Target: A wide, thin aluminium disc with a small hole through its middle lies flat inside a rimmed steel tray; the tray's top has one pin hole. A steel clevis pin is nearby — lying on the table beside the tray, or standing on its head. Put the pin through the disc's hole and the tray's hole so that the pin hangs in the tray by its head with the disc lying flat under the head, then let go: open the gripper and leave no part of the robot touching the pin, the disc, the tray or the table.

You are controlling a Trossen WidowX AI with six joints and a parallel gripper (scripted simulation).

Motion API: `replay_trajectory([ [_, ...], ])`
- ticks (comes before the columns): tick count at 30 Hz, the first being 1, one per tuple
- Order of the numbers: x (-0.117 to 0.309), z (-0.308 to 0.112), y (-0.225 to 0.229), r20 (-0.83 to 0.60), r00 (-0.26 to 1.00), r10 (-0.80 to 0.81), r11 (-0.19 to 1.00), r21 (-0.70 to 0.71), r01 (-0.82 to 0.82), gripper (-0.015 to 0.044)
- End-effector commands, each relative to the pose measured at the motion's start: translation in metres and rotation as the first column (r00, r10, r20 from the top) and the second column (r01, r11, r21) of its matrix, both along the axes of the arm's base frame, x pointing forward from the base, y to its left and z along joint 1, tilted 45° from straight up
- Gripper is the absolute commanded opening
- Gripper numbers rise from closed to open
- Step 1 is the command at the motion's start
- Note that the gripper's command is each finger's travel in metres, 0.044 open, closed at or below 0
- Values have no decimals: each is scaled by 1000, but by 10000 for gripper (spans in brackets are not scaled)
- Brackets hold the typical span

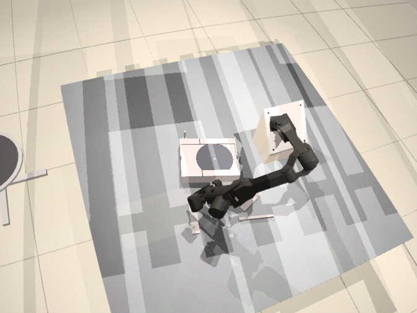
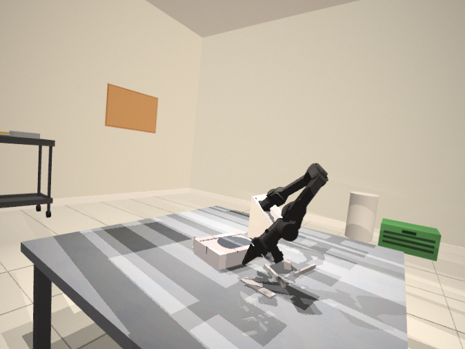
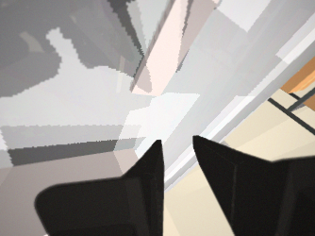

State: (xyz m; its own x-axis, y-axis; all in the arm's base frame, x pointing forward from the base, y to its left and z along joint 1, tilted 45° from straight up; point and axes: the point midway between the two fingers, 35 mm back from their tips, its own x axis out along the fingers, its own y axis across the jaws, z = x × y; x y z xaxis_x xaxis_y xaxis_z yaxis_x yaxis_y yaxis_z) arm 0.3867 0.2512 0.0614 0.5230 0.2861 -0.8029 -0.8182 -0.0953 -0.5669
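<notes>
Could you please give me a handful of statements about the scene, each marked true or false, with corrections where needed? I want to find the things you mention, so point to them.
1. The disc point(image 1: 210, 153) point(image 2: 232, 242) lies in the tray point(image 1: 188, 161) point(image 2: 222, 262). True.
2. The green box point(image 2: 409, 238) stands on the table point(image 1: 151, 235) point(image 2: 168, 285). False: it is beyond the table.
3. The gripper point(image 3: 178, 140) has the disc between its fingers. False: nothing shows between its fingertips.
4. The board point(image 2: 131, 108) on the wall is orange. True.
5. The arm point(image 1: 269, 182) point(image 2: 310, 193) is white. False: it is black.
</notes>
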Motion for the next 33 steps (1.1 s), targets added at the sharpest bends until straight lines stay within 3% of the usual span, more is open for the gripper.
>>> replay_trajectory([
  [1, 21, -38, -48, -175, 974, -145, 989, 11, 149, 120],
  [6, 34, -89, -113, -435, 836, -334, 924, 25, 382, 120],
  [11, 24, -149, -182, -739, 492, -460, 736, -8, 677, 120],
  [17, -8, -203, -253, -942, -56, -332, 364, -183, 913, 120],
  [19, -17, -209, -264, -952, -164, -260, 278, -237, 931, 120],
  [33, -20, -211, -263, -952, -178, -250, 268, -244, 932, 120],
])
